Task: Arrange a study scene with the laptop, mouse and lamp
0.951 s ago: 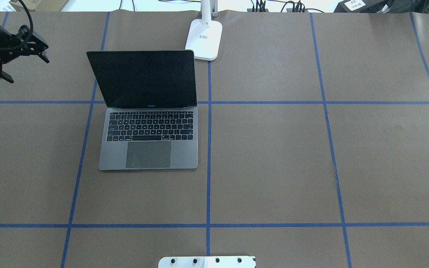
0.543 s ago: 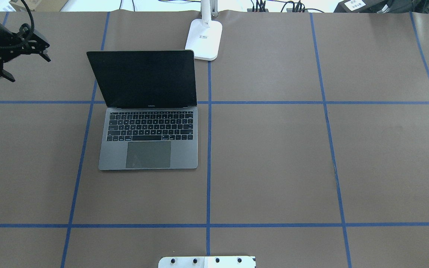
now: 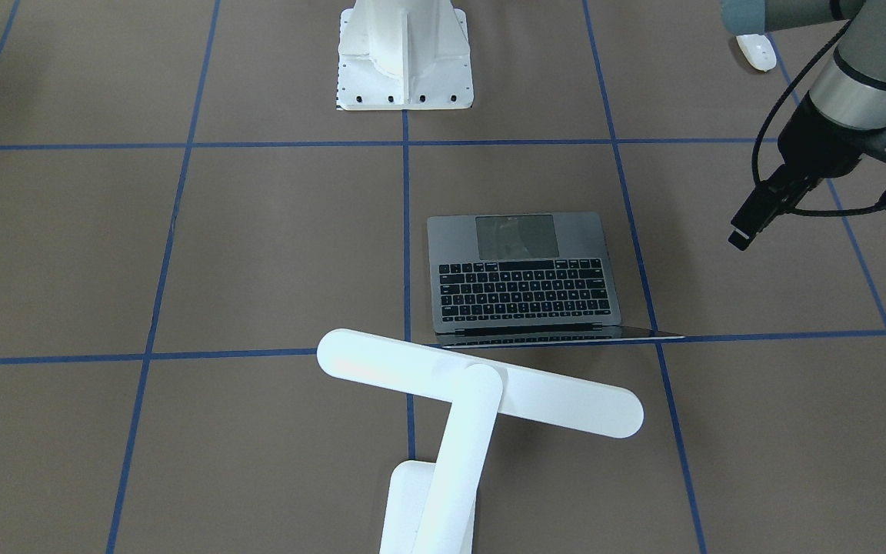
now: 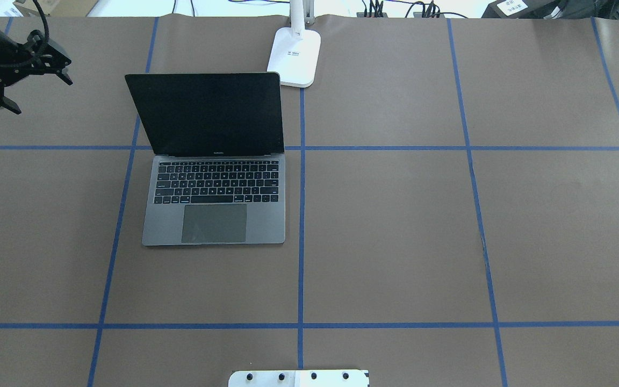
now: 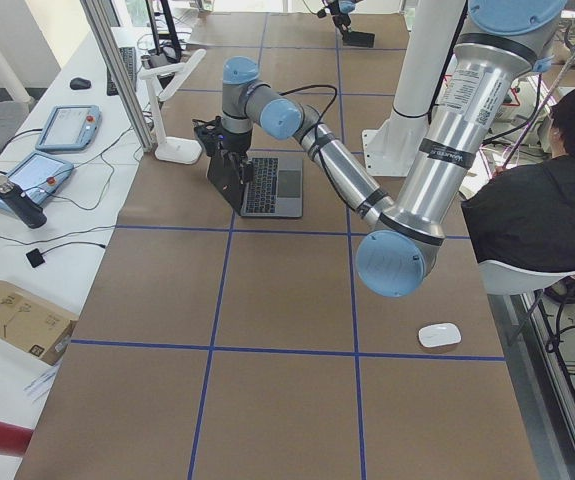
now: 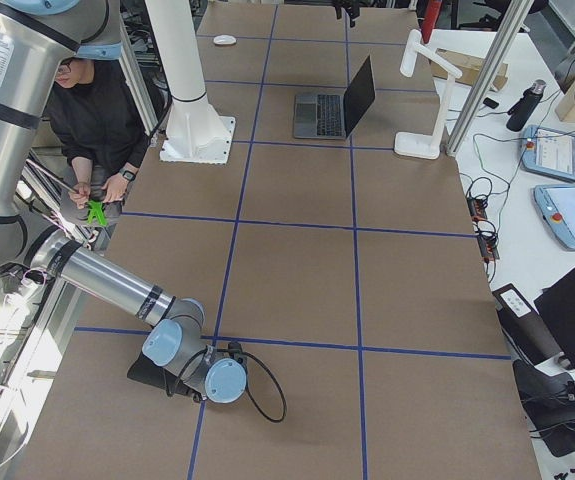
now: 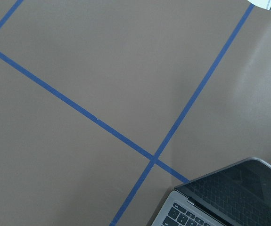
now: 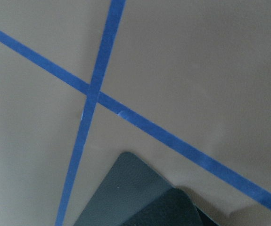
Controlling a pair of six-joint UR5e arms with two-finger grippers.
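The laptop (image 4: 213,199) stands open on the brown table, left of centre, with a dark screen; it also shows in the front view (image 3: 524,281) and at the corner of the left wrist view (image 7: 229,197). The lamp stands upright behind the laptop, its base (image 4: 294,56) at the far edge and its bar head (image 3: 481,382) over the laptop's back. The mouse (image 3: 755,51) lies near the robot's side, far to the laptop's left (image 5: 439,334). My left gripper (image 4: 42,97) is open and empty, in the air left of the laptop's screen. My right gripper (image 6: 217,375) hangs low at the table's right end; I cannot tell its state.
The white ribbed pedestal (image 3: 404,61) is bolted at the near middle edge of the table. A black mat corner (image 8: 126,197) lies under the right wrist. A seated person (image 5: 537,220) is behind the robot. Blue tape lines cross the table.
My left gripper has drifted a little toward the table's far edge, still open. The laptop and lamp have not moved.
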